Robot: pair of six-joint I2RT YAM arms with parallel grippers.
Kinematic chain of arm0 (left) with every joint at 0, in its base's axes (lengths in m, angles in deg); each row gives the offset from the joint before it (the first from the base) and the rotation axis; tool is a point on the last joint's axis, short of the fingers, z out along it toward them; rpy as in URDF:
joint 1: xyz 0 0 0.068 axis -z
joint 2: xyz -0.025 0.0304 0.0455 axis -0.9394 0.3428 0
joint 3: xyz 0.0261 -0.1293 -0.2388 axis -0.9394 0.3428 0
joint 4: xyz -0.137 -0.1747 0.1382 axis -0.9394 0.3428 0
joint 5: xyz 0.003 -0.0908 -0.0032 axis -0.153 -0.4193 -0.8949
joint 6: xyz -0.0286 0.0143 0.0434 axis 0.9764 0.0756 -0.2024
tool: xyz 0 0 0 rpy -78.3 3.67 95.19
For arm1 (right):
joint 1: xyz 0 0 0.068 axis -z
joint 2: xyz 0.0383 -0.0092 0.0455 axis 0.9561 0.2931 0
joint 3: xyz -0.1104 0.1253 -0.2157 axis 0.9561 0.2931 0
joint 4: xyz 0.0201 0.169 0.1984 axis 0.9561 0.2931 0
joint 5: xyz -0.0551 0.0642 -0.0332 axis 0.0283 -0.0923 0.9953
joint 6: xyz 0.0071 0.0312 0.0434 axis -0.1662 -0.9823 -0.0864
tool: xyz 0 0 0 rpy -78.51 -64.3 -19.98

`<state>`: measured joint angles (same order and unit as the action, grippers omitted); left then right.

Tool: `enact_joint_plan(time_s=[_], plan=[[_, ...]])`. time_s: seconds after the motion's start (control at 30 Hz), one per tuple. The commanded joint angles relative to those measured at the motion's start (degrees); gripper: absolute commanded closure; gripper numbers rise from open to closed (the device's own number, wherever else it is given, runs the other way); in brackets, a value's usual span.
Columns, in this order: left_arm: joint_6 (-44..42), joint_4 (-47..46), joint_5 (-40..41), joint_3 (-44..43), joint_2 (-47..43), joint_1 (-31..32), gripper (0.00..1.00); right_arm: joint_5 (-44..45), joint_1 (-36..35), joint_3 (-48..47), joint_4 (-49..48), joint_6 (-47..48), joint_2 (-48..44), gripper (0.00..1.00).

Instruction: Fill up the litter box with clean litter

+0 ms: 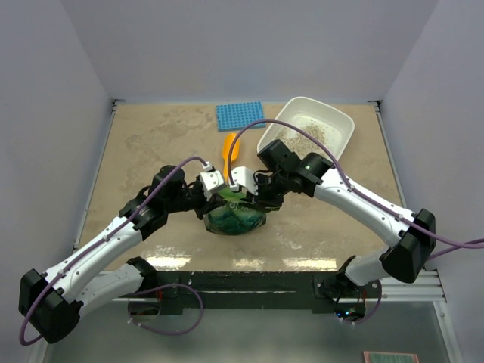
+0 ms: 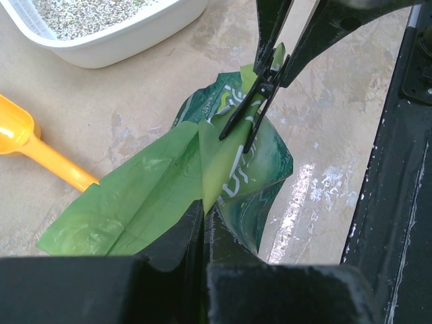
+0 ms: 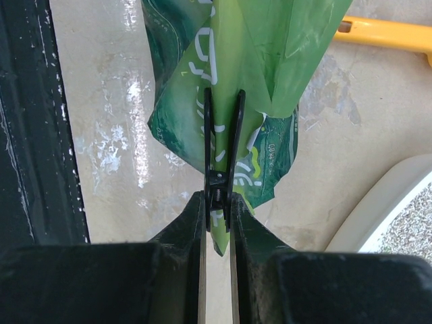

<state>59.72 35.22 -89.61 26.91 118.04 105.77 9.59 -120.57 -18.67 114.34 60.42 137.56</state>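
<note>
"White plastic litter box (image 1: 342, 136). Where is it?"
"On the table (image 1: 151, 144), far and to the right. Some clean litter (image 1: 302, 130) is already in it."
"And the rest?"
"I think it is in the green bag (image 1: 236, 218), in the middle, near the arms. A black clip (image 3: 223, 135) is held open around its top."
"Who holds what?"
"The left gripper (image 2: 202, 206) is pressed together on the bag's folded top. The right gripper (image 3: 217, 199) pinches the clip's handles."
"So which step is this?"
"Closing the bag, I think. Next the right gripper should open so the clip clamps shut. Then it should back away, leaving the clip on the bag. An orange scoop (image 1: 231, 147) and a blue mat (image 1: 240, 115) lie left of the box."
</note>
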Motion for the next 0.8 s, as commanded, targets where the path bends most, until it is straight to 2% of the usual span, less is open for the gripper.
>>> enact_joint_plan(time_s=[0.0,0.07,0.13,0.17,0.2,0.23,0.57,0.67,0.73,0.77], plan=[[0.4,-5.7,-0.8,-0.3,-1.7,0.0,1.0,1.0,-0.4,3.0,1.8,-1.0,0.4,1.0],[0.5,-5.7,-0.9,-0.3,-1.8,-0.1,1.0,0.3,-0.4,3.6,0.2,-1.1,0.5,0.97],[0.5,-5.7,-0.9,-0.2,-1.7,0.0,1.0,0.9,-0.4,4.3,-1.8,-2.5,-0.4,0.89],[0.4,-5.7,-0.9,-0.2,-1.7,0.0,1.0,0.7,-0.3,4.3,-2.9,-2.6,-0.7,0.81],[0.4,-5.8,-0.9,-0.2,-1.8,0.0,1.0,0.8,-0.3,4.4,-3.3,-2.9,-1.1,0.62],[0.5,-5.8,-0.9,-0.2,-1.7,0.0,1.0,0.8,-0.3,4.3,-3.6,-3.0,-1.3,0.03],[0.3,-5.9,-1.0,-0.2,-1.4,0.0,1.0,4.4,-0.1,-1.3,-4.0,-5.2,-6.4,0.02],[0.2,-6.0,-0.9,-0.6,-1.2,-0.1,1.0,10.9,0.1,-3.8,-6.9,-11.2,-9.2,0.02],[0.3,-6.2,-0.7,-0.8,-1.1,0.0,1.0,18.8,0.0,-5.6,-9.1,-15.7,-10.4,0.02],[0.3,-6.3,-0.6,-1.0,-0.9,0.0,1.0,22.4,0.0,-6.2,-11.2,-22.4,-11.0,0.02]])
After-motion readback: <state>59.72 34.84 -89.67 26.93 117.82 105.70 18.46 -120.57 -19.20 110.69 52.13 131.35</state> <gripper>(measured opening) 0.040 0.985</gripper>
